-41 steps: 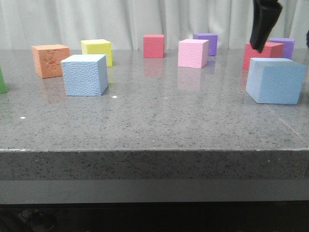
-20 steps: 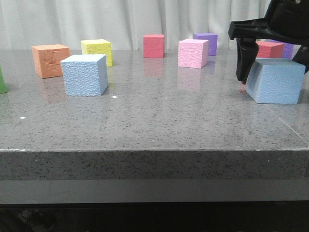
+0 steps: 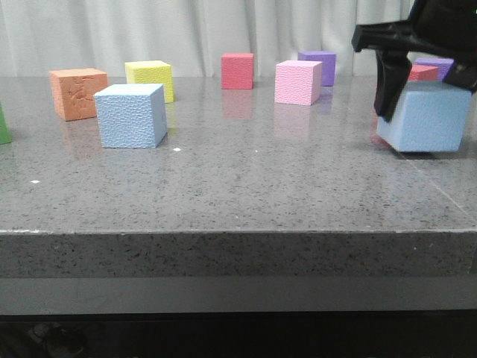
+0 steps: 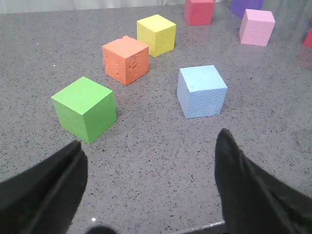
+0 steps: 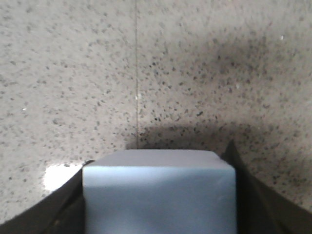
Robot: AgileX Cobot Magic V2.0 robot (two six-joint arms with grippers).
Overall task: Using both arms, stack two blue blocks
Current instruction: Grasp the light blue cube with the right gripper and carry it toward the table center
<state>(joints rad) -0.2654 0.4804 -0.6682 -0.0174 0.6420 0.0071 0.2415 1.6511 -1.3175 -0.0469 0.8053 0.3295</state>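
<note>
Right gripper [image 3: 425,93] clamps a blue block [image 3: 426,117] between its fingers [image 5: 246,195], block lifted just off the grey table [image 3: 246,186], slightly tilted; cube, no long axis. Left gripper [image 4: 146,190] hangs spread wide, holding nothing. Second blue block [image 4: 202,91] sits flat on the table ahead of it, apart, square-on. Green cube [image 4: 85,108] nearer its left finger, orange cube [image 4: 126,59] beyond.

A speckled grey stone surface [image 3: 246,186] carries foam cubes: a blue block [image 3: 131,115] at left, with orange [image 3: 77,93], yellow [image 3: 150,79], red [image 3: 237,71], pink [image 3: 297,82] and purple [image 3: 318,66] cubes behind.
</note>
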